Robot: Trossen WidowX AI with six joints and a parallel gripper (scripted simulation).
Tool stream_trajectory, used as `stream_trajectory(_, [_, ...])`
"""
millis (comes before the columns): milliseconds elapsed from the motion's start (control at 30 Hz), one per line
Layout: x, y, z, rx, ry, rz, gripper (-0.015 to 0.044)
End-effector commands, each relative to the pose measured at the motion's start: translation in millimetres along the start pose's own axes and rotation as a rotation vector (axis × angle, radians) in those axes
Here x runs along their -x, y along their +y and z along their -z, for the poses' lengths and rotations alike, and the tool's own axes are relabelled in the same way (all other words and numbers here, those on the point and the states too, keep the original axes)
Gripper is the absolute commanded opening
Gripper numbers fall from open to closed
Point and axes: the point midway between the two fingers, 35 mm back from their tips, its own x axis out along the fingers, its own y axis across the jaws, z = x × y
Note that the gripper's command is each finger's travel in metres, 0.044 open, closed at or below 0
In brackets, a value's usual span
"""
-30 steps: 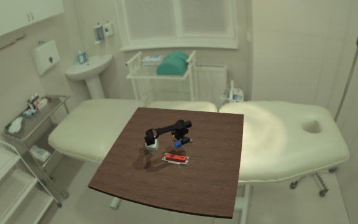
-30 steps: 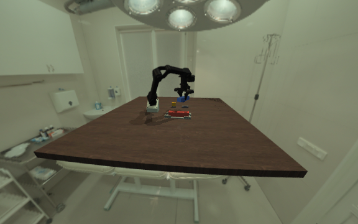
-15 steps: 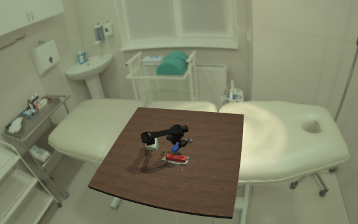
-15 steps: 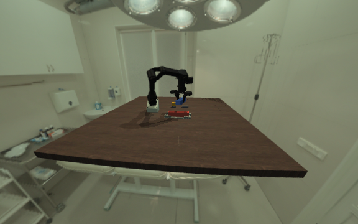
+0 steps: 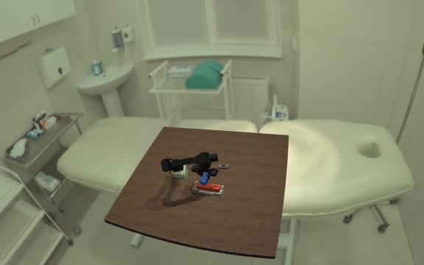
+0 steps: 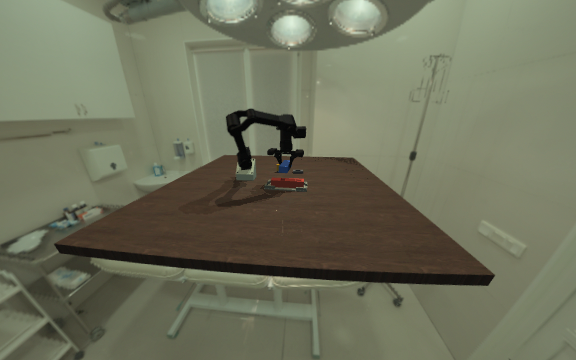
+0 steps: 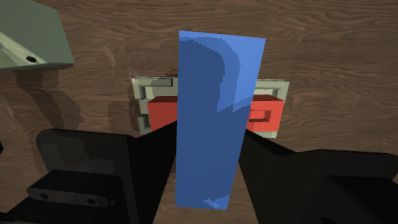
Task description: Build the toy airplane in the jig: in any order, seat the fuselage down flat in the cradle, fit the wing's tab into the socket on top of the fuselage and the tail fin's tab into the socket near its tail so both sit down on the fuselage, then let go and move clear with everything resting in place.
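Note:
The blue wing [image 5: 204, 179] [image 6: 284, 166] [image 7: 215, 125] is held by my gripper [image 5: 205, 174] [image 6: 285, 161] [image 7: 207, 127], which is shut on it near its middle. In the wrist view the wing lies across the red fuselage [image 5: 212, 188] [image 6: 288, 183] [image 7: 162, 114] and hides its middle, with a socket showing near the right end. The fuselage lies in the pale grey cradle [image 5: 207, 192] [image 6: 288, 189] [image 7: 155, 82]. In the exterior view the wing hangs above and behind the fuselage. A bit of the yellow tail fin [image 6: 278, 165] shows beside the wing; the top view hides it.
A small grey piece with an opening [image 5: 223, 166] [image 6: 298, 171] lies on the brown table [image 5: 249, 221] [image 6: 348, 240] behind the cradle. The pale arm base [image 5: 179, 172] [image 6: 246, 171] [image 7: 40, 35] stands to the cradle's left.

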Motion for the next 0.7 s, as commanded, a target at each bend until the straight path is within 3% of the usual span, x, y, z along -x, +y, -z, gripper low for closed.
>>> stream_trajectory(0, [-1.6, 5.0, 9.4, 0.046, 0.004, 0.009, 0.0000])
stream_trajectory(167, [-5.0, 11.1, 17.3, 0.103, 0.009, 0.008, 0.0000])
stream_trajectory(433, [-5.0, 11.1, 17.3, 0.103, 0.009, 0.008, 0.0195])
stream_trajectory(667, [-5.0, 11.1, 17.3, 0.103, 0.009, 0.008, 0.0195])
